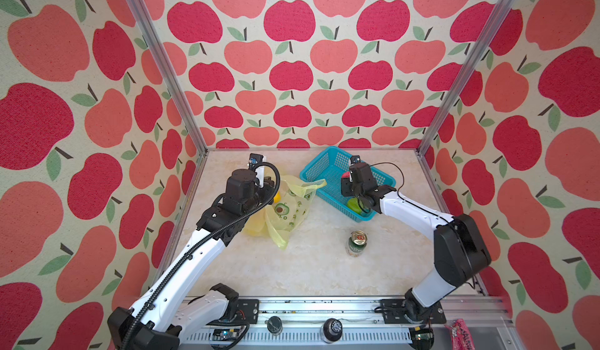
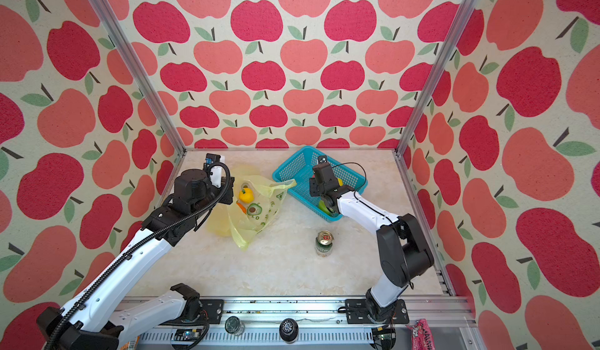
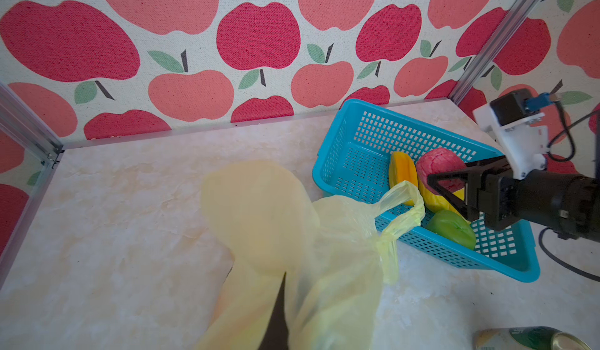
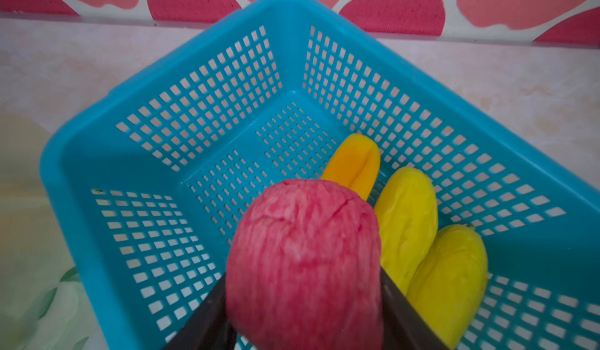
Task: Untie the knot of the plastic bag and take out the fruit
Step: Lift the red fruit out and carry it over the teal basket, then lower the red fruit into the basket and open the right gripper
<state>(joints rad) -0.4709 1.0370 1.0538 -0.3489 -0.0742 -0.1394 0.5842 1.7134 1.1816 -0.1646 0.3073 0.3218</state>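
Apple-printed walls enclose a pale marbled tabletop. At far left the closed left gripper pinches the thin yellow plastic bag, with fruit inside. Partly open, the right gripper clamps a round pink-red toy fruit over the teal mesh basket; dropped from height, it may bounce out.

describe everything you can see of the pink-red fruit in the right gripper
The pink-red fruit is rounded and apple-like, with matte skin streaked pink and red and a few fine creases near its top. The right gripper is shut on it, a dark finger against each side. It hangs over the inside of the teal basket, close to two yellow pieces and an orange piece. Whether it touches them cannot be told.
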